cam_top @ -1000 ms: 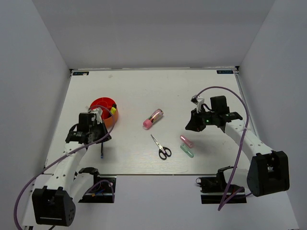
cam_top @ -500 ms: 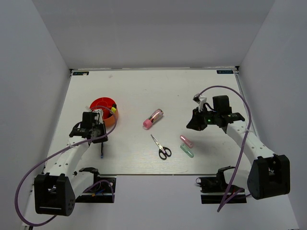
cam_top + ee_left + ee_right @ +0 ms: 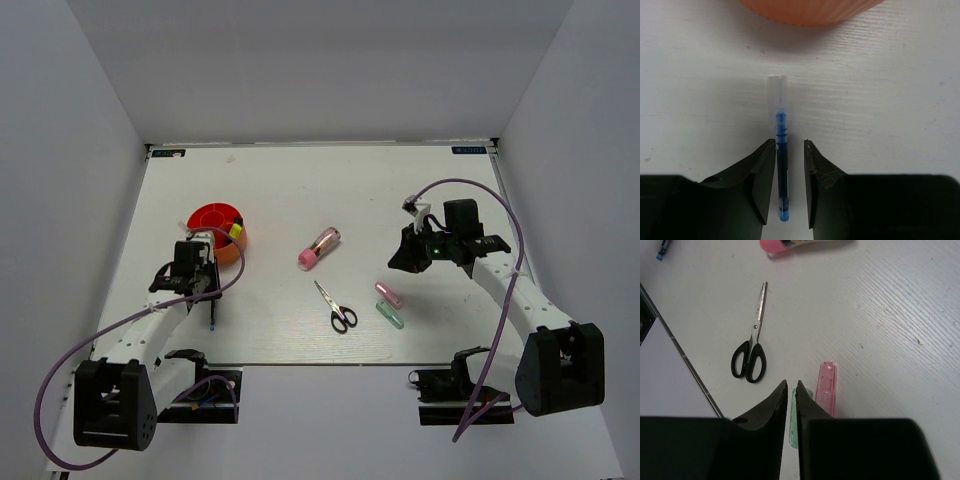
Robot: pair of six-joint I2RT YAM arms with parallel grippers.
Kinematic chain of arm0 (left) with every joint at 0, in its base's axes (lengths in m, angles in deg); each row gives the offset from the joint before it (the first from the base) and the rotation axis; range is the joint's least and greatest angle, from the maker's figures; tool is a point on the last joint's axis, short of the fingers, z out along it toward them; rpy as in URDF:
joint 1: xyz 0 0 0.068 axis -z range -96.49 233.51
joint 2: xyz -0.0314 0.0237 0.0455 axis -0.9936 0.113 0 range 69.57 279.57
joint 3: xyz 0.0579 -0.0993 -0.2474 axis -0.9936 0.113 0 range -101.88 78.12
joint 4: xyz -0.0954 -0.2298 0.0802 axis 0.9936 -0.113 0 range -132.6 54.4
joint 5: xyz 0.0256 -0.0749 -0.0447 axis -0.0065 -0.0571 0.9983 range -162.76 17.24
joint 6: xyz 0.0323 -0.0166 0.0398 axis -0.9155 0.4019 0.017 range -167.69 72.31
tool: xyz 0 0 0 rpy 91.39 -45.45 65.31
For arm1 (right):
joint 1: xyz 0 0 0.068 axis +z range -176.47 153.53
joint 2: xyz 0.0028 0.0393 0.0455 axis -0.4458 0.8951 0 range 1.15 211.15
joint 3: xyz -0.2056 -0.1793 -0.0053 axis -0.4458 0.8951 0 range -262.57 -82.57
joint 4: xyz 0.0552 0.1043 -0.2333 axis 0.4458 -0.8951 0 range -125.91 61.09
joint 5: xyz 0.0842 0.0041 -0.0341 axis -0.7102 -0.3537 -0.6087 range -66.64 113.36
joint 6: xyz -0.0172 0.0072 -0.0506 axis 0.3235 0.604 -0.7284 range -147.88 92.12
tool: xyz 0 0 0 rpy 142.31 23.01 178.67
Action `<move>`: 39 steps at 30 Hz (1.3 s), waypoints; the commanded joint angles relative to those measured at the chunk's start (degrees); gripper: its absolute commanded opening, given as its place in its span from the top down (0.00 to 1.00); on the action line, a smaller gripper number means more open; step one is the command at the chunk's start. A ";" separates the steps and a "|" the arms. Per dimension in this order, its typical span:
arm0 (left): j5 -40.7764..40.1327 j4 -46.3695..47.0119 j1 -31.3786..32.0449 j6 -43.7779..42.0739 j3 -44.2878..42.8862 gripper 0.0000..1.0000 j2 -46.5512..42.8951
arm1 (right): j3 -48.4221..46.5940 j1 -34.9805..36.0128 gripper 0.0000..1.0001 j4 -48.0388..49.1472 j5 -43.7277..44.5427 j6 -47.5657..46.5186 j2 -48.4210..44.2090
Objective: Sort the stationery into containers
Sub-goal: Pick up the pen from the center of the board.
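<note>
A blue pen with a clear cap (image 3: pixel 781 150) lies on the table between my left gripper's (image 3: pixel 789 142) open fingers, closer to the left finger and gripped by neither. Just beyond its cap stands the red-orange pot (image 3: pixel 810 10), which holds a yellow-capped highlighter (image 3: pixel 236 229). My right gripper (image 3: pixel 792 383) hovers above the table, jaws almost together with nothing between them. Below it lie a pale-green capsule (image 3: pixel 793 425) and a pink capsule (image 3: pixel 827 385). Black-handled scissors (image 3: pixel 751 357) lie to their left, and the pink tube (image 3: pixel 320 247) lies mid-table.
The pot (image 3: pixel 200 215) stands at the left of the white table, right beside my left gripper (image 3: pixel 205 290). My right gripper (image 3: pixel 400 262) is at the right, with a purple cable looping over the arm. White walls close in the table on three sides.
My left gripper has opened and drawn a little toward the near edge, over the blue pen. The right arm has barely moved.
</note>
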 commanded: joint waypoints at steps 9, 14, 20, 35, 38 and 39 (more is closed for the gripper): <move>-5.30 8.29 0.19 -3.09 1.44 0.60 1.66 | 0.05 -0.69 0.85 1.21 -1.76 0.16 -0.92; -5.48 9.97 0.19 -3.44 1.62 0.58 3.15 | 0.14 -0.69 0.85 1.47 -1.76 0.24 -0.75; -5.13 11.10 0.19 -2.56 1.79 0.57 3.86 | 0.14 -0.69 0.85 1.56 -1.84 0.25 -0.39; -5.13 13.65 0.63 -0.01 3.63 0.60 7.81 | -0.03 -1.22 0.85 1.56 -2.28 0.60 -0.31; -6.36 13.22 1.51 0.25 3.46 0.60 8.95 | 0.14 -1.48 0.85 1.38 -2.28 0.60 -0.39; -6.97 13.04 1.68 0.17 3.46 0.60 9.13 | -0.03 -1.48 0.85 1.47 -2.54 0.69 -0.66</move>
